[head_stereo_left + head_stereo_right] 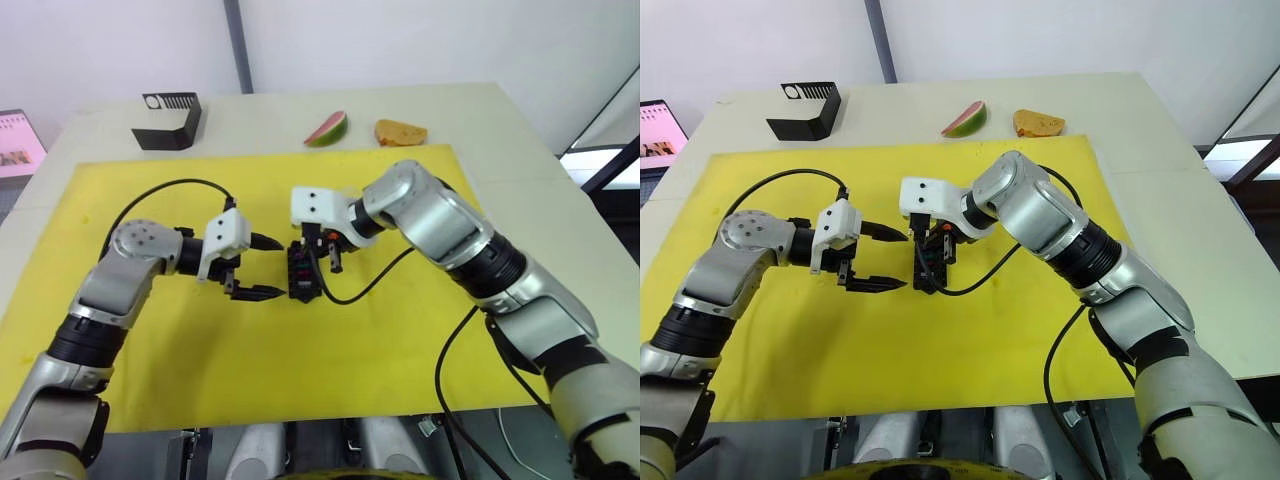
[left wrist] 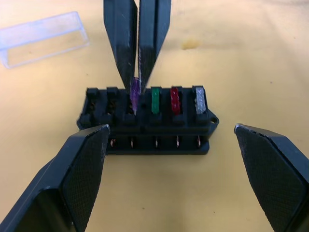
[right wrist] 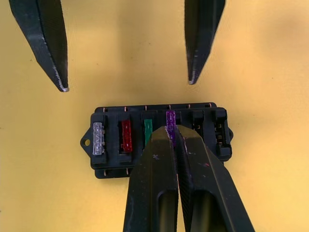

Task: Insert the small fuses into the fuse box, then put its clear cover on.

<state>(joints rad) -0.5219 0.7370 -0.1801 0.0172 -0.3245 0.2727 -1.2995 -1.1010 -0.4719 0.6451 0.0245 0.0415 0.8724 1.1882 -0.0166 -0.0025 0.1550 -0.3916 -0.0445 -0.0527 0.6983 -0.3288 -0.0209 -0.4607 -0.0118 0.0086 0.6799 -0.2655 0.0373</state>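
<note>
Lighting was bright and even, apparently from overhead. The yellow mat (image 1: 300, 380) was evenly lit without glare. Shadows were soft: a faint one lay on the mat under the left claw (image 1: 268, 267), and a narrow dark one hugged the fuse box (image 2: 147, 123) just ahead of that claw. In the wrist views, the near fingers (image 2: 72, 179) were slightly soft, while the fuse box was sharp. The clear cover (image 2: 43, 38), beyond the right claw (image 3: 175, 137), showed pale highlights along its edges.

head stereo overhead; opposed close wrist views of fuse box (image 2: 147, 123)
</note>
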